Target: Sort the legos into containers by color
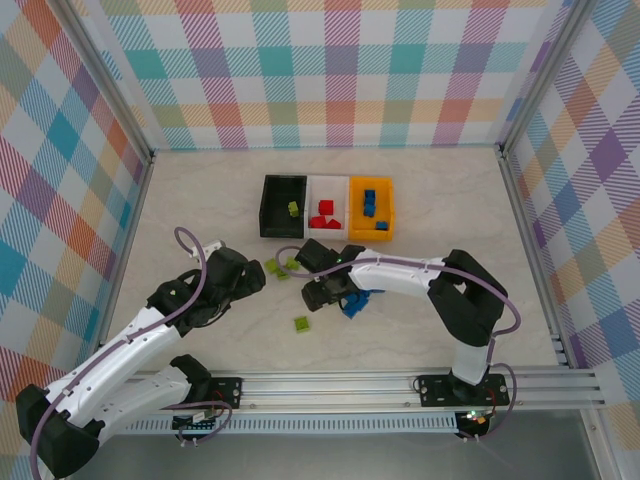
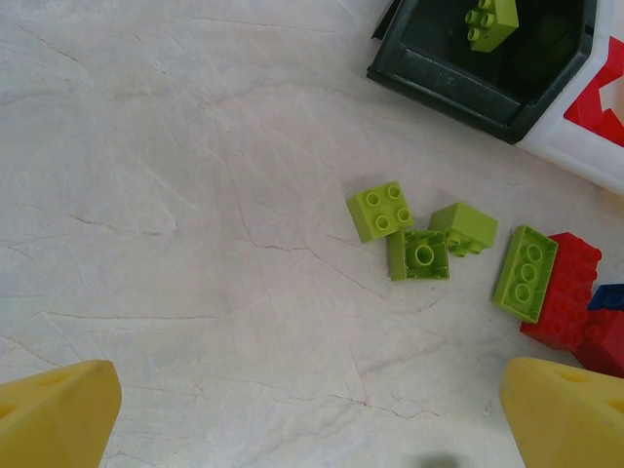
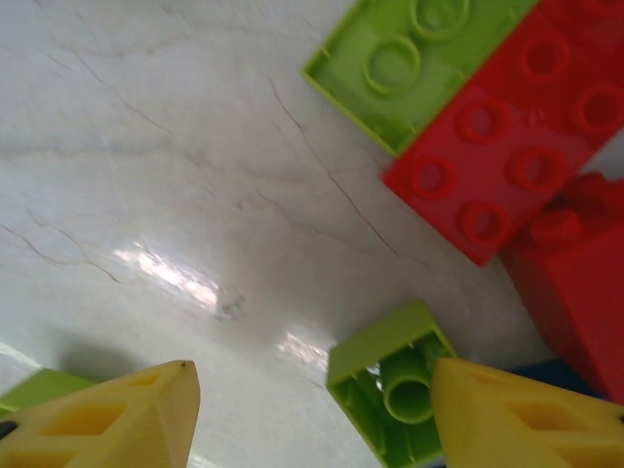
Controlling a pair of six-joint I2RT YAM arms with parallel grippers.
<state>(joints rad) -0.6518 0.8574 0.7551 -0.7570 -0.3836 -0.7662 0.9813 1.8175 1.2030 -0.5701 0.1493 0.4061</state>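
Observation:
The containers stand in a row at the back: a black bin (image 1: 267, 207) holding one lime brick (image 1: 293, 209), a white bin (image 1: 327, 182) with red bricks (image 1: 322, 215), and an orange-yellow bin (image 1: 391, 210) with blue bricks (image 1: 369, 203). Loose legos lie in front of them. My right gripper (image 3: 312, 414) is open, low over the pile. An upside-down lime brick (image 3: 385, 385) rests against its right finger (image 3: 526, 419), and the other finger (image 3: 107, 424) stands well apart from it. My left gripper (image 2: 312, 424) hangs open over bare table, short of several lime bricks (image 2: 419, 255).
A flat lime brick (image 3: 409, 58) and red bricks (image 3: 517, 127) lie just beyond the right fingers. A lone lime brick (image 1: 301, 324) and a blue one (image 1: 354, 303) sit nearer the arms' bases. Checked walls enclose the table on three sides.

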